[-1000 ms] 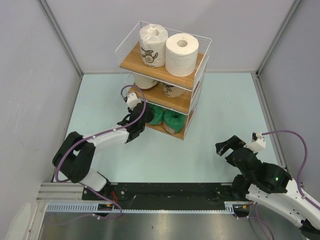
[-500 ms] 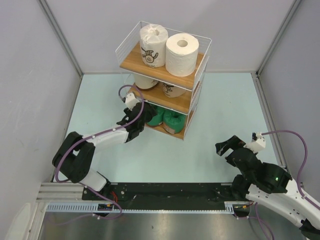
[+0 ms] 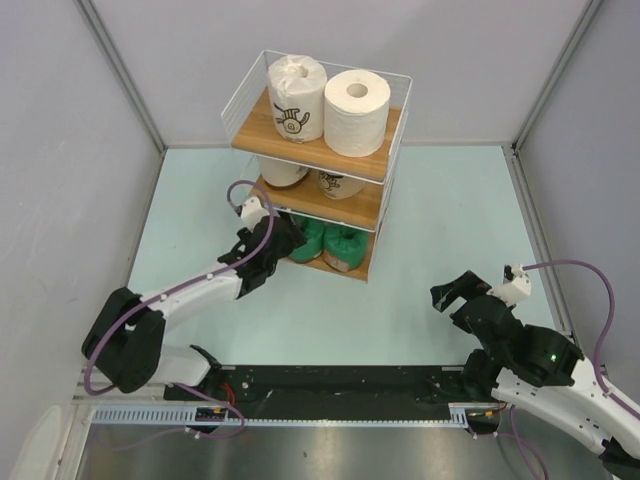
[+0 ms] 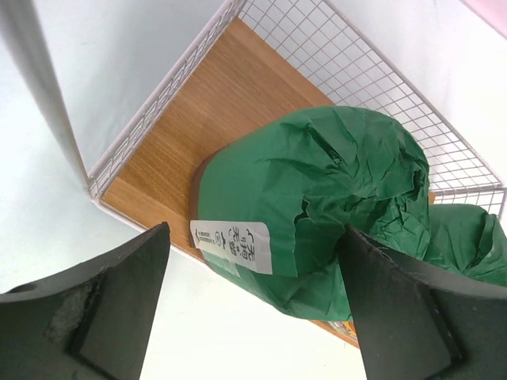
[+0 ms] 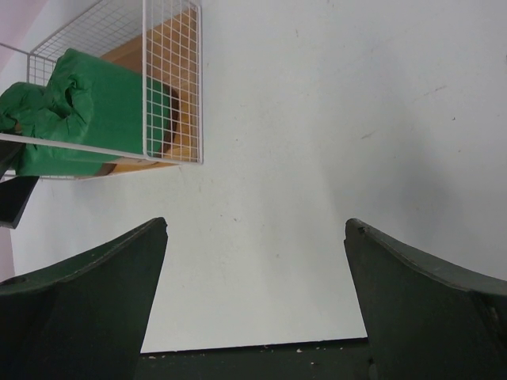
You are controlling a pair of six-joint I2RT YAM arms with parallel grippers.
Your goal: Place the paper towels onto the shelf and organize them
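Green roll (image 4: 333,174) at shelf (image 4: 230,103) edge; left pincer (image 4: 255,231) spread wide.

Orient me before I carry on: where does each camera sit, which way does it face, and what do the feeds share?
Top external: above and behind the bases, looking down on table and shelf; left arm extended to the shelf, right arm held back.
Left wrist: close on the near green roll on the lowest board; open left fingers flank it.
Right wrist: low over the table, facing the shelf's end from farther off; open right fingers in foreground.
Shared: both wrist views show green rolls.
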